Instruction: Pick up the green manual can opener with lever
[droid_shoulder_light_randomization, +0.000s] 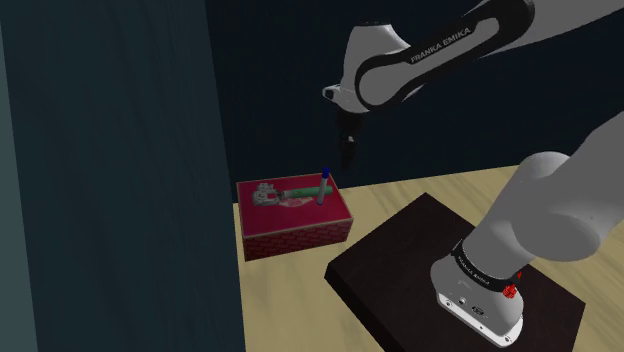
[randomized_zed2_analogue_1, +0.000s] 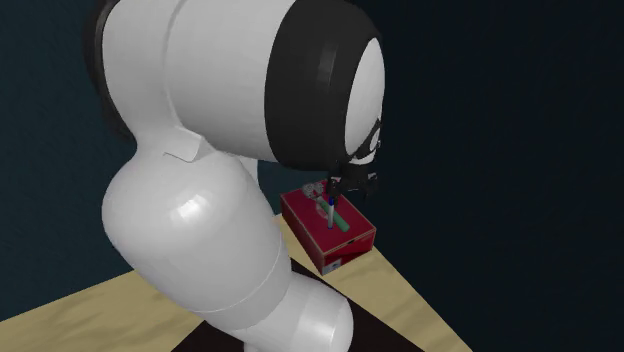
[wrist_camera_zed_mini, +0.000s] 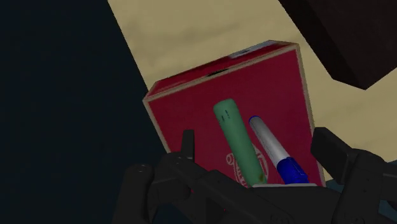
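nearest the wrist camera, the gripper (wrist_camera_zed_mini: 256, 141) has its jaws spread, touching nothing. the opener (wrist_camera_zed_mini: 238, 135) lies ahead between them, its long axis crossing their closing line, so a straight drop looks right. its head is hidden under the hand. mid-frame in the shoulder view, left to right: head, green handle, upright blue-tipped marker (droid_shoulder_light_randomization: 322, 186), atop the red box (droid_shoulder_light_randomization: 295, 236).

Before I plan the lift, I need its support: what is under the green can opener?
The can opener lies on top of a red box, which stands on the tan surface. The patch beneath it and the box's inside are covered.
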